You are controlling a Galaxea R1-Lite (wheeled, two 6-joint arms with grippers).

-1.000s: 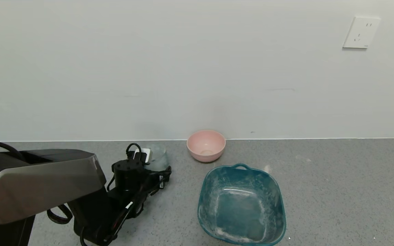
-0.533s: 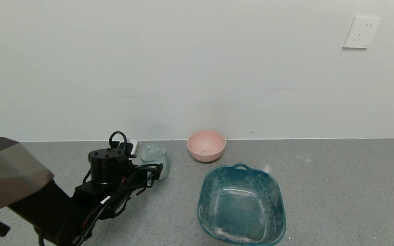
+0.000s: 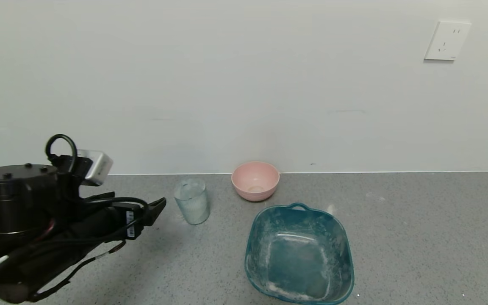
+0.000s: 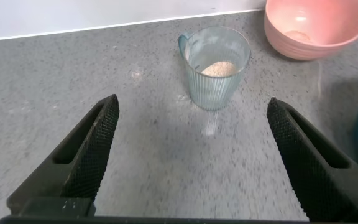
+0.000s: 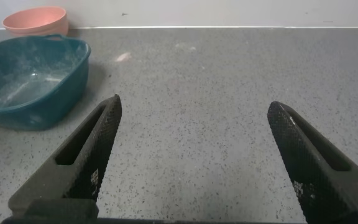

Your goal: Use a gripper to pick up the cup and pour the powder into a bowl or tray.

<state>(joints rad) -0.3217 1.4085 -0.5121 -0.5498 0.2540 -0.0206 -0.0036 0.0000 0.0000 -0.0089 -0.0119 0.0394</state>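
Grey counter: our left gripper (image 4: 191, 158), jaws spread, faces the upright cup (image 3: 191, 201) beside the bowl (image 3: 255, 180); right gripper (image 5: 194, 158) open too.

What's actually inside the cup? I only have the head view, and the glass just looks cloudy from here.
Observer: The left wrist view looks down into the cup. A small pale heap of powder lies on its bottom.
Operator: Is the left claw open?
Observer: Yes. The left gripper is wide open, and the cup stands ahead of the fingertips, untouched.
Operator: And the right arm? I can't see it at all.
Observer: The right gripper is open over bare counter, with the teal basin and the pink bowl farther off.
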